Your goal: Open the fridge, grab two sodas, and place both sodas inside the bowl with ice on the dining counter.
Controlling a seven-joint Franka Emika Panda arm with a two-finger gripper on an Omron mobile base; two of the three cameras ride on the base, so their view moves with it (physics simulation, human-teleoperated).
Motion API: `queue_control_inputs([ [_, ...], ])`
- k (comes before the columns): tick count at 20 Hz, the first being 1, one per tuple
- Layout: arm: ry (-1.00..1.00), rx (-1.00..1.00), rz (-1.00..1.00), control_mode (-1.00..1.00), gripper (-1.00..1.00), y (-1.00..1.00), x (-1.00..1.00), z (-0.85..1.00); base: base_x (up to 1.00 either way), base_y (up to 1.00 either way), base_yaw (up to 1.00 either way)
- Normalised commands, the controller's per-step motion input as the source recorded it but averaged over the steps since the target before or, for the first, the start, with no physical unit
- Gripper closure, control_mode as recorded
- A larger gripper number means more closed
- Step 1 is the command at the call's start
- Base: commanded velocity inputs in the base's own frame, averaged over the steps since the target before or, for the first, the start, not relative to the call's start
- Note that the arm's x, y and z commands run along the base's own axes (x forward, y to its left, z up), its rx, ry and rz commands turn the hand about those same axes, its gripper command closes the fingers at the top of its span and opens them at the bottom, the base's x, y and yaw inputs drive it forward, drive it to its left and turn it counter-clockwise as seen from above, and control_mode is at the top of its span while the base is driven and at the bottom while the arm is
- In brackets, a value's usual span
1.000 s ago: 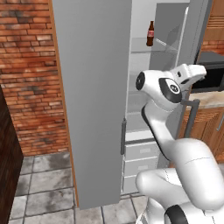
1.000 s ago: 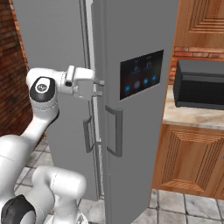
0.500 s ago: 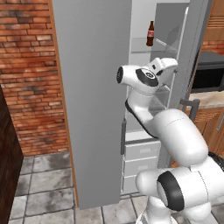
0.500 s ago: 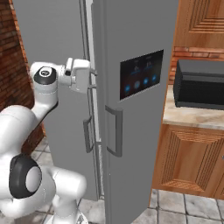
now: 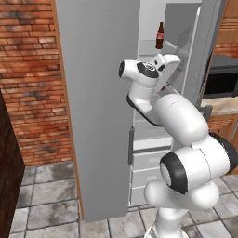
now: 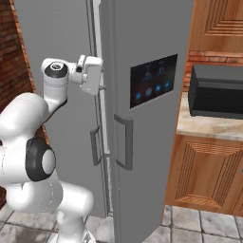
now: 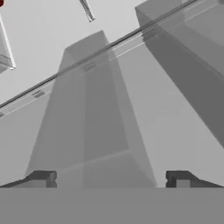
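The white arm rises from the lower right of the left base view, folds at its dark elbow joint and reaches toward upper centre, where the gripper [image 7: 111, 180] holds its two dark fingertips spread wide apart, gripping nothing.

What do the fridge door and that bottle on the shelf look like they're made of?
Fridge door: flat matte grey, probably painted or brushed metal, judging by its even, glare-free look. Bottle: dark brown, glass or plastic, with a red label; too small to tell which.

wall: red brick [image 5: 28, 69] | floor: grey tiles [image 5: 46, 209] | cabinets: wood [image 6: 209, 171]
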Motion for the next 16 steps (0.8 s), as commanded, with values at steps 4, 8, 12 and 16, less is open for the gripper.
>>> queue_control_inputs([
  [4,0.00,0.03,0.00,-1.00,-1.00,-0.63,-0.17,-0.04,0.00,0.00,0.00],
  [8,-0.01,0.04,0.00,-1.00,-1.00,-0.67,-0.26,-0.06,0.00,0.00,0.00],
  [12,-0.03,0.04,0.00,-1.00,-1.00,-0.73,-0.41,-0.03,0.00,0.00,0.00],
  [16,-0.03,0.05,0.00,-1.00,-1.00,-0.80,-0.43,-0.01,0.00,0.00,0.00],
])
